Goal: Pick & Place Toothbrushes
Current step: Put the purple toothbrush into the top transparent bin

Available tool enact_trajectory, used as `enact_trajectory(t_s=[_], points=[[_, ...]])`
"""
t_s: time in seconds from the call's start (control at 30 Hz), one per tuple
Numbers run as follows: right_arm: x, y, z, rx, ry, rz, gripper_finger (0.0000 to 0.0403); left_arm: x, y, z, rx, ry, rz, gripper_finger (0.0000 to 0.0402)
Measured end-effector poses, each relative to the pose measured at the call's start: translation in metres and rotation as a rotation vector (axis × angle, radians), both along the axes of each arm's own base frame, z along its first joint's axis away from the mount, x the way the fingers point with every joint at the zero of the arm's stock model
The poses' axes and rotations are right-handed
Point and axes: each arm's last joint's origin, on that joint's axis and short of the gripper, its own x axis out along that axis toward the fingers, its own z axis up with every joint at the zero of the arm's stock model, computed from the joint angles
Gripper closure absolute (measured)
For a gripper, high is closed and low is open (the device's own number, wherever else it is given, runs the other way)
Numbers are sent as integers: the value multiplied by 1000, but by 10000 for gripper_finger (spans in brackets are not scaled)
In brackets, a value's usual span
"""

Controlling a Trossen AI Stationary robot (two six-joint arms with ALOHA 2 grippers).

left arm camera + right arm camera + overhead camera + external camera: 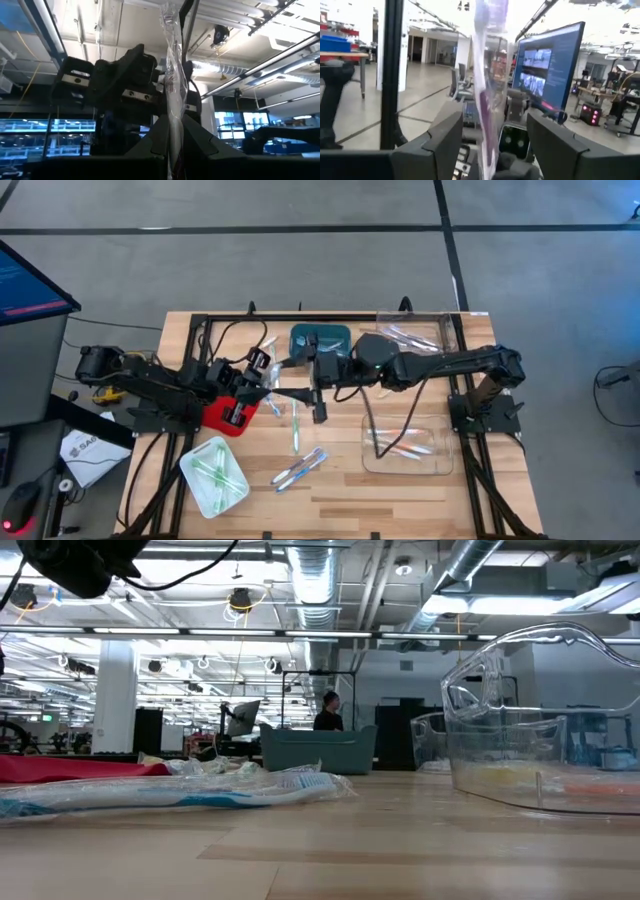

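Observation:
My left gripper (268,388) is over the table's middle, above the red tray (230,415), and is shut on a pink-purple toothbrush in a clear wrapper (172,75). The toothbrush sticks out toward my right gripper (312,380), which faces it from the right. In the right wrist view the toothbrush's free end (487,90) stands between my right gripper's (500,145) part-open fingers, and neither finger touches it. More wrapped toothbrushes lie on the table: a green one (296,425) and blue ones (300,468), which also show in the low view (180,790). My left gripper pinches the wrapped toothbrush between its two fingers near one end (172,132). The fingers come from the table's left and point slantwise upward, high over it. The toothbrush is lifted clear of the table and reaches past the fingertips toward my right gripper.
A white tray with green toothbrushes (215,475) stands near left. A teal bin (320,338) and a clear container (415,335) stand at the far edge. A clear container with toothbrushes (408,445) stands near right. Black cables run across the table. A person shows in the room beyond (328,712).

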Motion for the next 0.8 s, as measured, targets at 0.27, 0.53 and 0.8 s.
enact_trajectory(t_s=[0.27,0.53,0.8], points=[[11,-1,-11,7,-2,-4,187,4,6,-3,-11,48,61,383],[11,-1,-13,8,13,-4,191,4,6,-4,-12,53,65,383],[12,-1,-17,13,61,-4,246,4,6,-4,-12,55,62,383]])
